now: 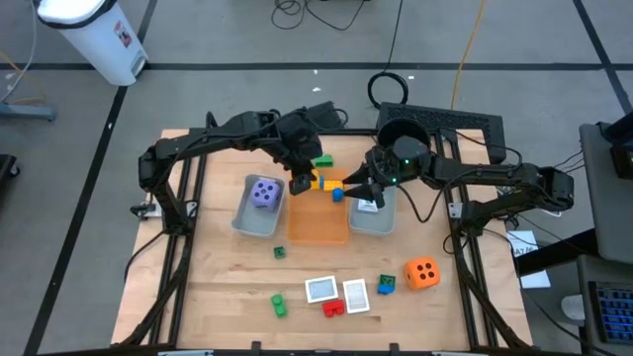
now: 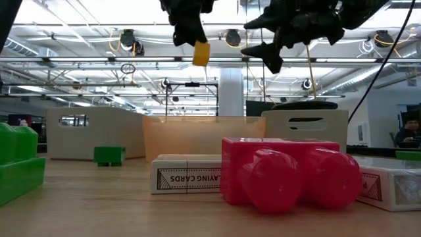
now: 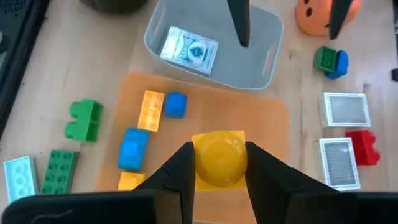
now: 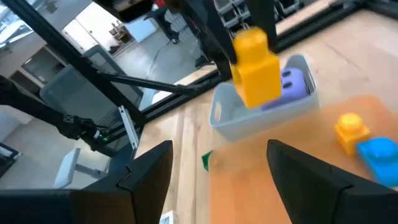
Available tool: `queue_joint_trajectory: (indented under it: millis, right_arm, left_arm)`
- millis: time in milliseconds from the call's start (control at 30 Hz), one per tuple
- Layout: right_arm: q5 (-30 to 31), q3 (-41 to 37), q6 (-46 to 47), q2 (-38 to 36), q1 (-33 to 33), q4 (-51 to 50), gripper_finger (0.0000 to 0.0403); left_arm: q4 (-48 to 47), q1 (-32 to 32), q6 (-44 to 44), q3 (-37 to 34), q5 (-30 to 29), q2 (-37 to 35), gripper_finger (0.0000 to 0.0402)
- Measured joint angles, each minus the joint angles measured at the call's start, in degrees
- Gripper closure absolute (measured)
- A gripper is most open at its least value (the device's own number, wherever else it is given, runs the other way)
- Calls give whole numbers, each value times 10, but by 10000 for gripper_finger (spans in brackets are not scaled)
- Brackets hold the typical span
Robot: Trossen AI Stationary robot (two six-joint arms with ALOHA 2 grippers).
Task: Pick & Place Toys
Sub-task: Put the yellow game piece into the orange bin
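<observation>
Toys [image 1: 336, 297] strewn on wood table [image 1: 218, 287], workshop bkgd.

We saw a yellow brick [image 3: 217, 159] between dark pincer fingers [image 3: 178, 176], over an orange tray [image 1: 318, 220]. A purple black-spotted die [image 1: 264, 193] sat in a grey tray [image 1: 244, 220]; an orange black-spotted die [image 1: 422, 273], red brick [image 2: 283, 172] and green bricks [image 3: 84, 119] lay on the pale wooden worktop [image 1: 218, 287].

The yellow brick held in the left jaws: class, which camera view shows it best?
The right wrist view: the yellow brick hangs side-on, unobstructed. The left wrist view shows it between the jaws, the low view shows it small, the high view barely shows it.
</observation>
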Motion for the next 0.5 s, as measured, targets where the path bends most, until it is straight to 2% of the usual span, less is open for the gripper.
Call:
queue_joint_trajectory:
  millis: [233, 367, 500]
  right_arm:
    - [4, -53, 48, -29, -12, 26, 149]
    - [14, -85, 72, -52, -11, 49, 149]
    - [36, -116, 99, -74, -11, 78, 149]
  left_arm:
    - [20, 0, -8, -61, -5, 0, 293]
    - [71, -2, -26, -113, 21, 0, 293]
    - [109, -3, -34, -153, 19, 0, 293]
